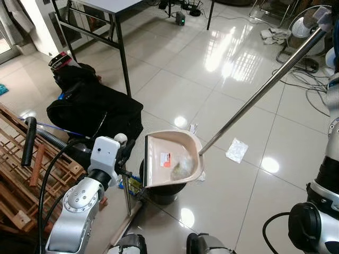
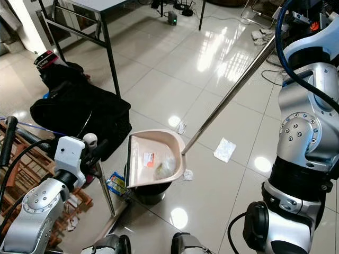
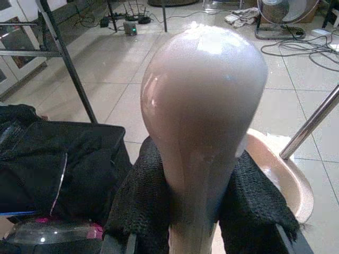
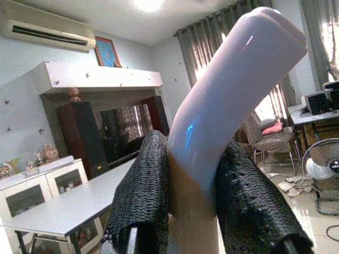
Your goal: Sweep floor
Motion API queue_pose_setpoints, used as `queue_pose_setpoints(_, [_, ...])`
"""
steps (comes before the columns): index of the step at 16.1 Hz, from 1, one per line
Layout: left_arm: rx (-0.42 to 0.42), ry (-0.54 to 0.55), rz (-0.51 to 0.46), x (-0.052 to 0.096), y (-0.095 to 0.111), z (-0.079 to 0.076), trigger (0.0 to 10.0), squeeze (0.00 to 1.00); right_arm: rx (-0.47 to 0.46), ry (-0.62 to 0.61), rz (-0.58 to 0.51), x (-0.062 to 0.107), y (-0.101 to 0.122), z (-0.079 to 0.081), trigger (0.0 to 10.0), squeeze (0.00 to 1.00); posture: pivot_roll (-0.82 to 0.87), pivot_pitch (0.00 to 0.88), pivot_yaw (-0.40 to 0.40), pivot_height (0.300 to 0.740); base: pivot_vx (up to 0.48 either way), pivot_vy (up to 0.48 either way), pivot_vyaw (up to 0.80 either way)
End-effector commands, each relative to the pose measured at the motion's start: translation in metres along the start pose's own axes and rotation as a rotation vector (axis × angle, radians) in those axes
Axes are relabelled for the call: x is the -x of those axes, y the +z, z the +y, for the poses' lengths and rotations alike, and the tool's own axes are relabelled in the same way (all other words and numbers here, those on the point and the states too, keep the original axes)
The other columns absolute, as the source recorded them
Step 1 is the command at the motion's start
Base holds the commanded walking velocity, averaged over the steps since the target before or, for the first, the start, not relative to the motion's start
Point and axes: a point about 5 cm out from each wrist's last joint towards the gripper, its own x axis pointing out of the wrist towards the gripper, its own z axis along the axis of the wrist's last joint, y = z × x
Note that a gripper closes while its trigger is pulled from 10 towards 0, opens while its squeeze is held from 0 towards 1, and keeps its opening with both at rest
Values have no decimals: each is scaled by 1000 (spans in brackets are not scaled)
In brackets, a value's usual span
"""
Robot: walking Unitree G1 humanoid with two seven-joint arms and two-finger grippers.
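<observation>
While my head views show the beige plastic dustpan [image 1: 172, 159] tipped over a small black bin [image 1: 161, 193], its long steel pole [image 1: 265, 87] looks light, stiff and slick. Left wrist: jaws pinch a rounded handle knob [image 3: 204, 100]. Right wrist: jaws clamp the curved pole grip [image 4: 228, 100].

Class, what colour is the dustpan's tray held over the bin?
Beige-pink; the dustpan shows best in the left eye view.

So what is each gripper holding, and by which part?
Left gripper is shut on the broom's rounded handle top. Right gripper is shut on the dustpan's handle grip, at the pole's top end.
</observation>
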Motion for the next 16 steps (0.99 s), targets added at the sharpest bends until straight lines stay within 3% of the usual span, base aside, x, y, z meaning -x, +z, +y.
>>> queue_pose_setpoints(1, [-7,-2,-2,2,0,1,10000,0,-7,-2,-61,0,11,0,10000,0,-83,141,-21,740,0,0,0])
queue_pose_setpoints(4, [-5,-5,0,2,-1,0,10000,0,6,14,-64,-1,10,3,10000,0,-84,142,-21,740,0,0,0])
queue_pose_setpoints(8, [-7,-15,1,1,-1,-1,10000,0,98,136,-93,-3,4,23,10000,0,-84,145,-17,740,0,0,0])
queue_pose_setpoints(16, [-9,-18,5,1,-2,-2,10000,0,159,415,-164,10,-11,82,10000,0,-86,141,-11,740,0,0,0])
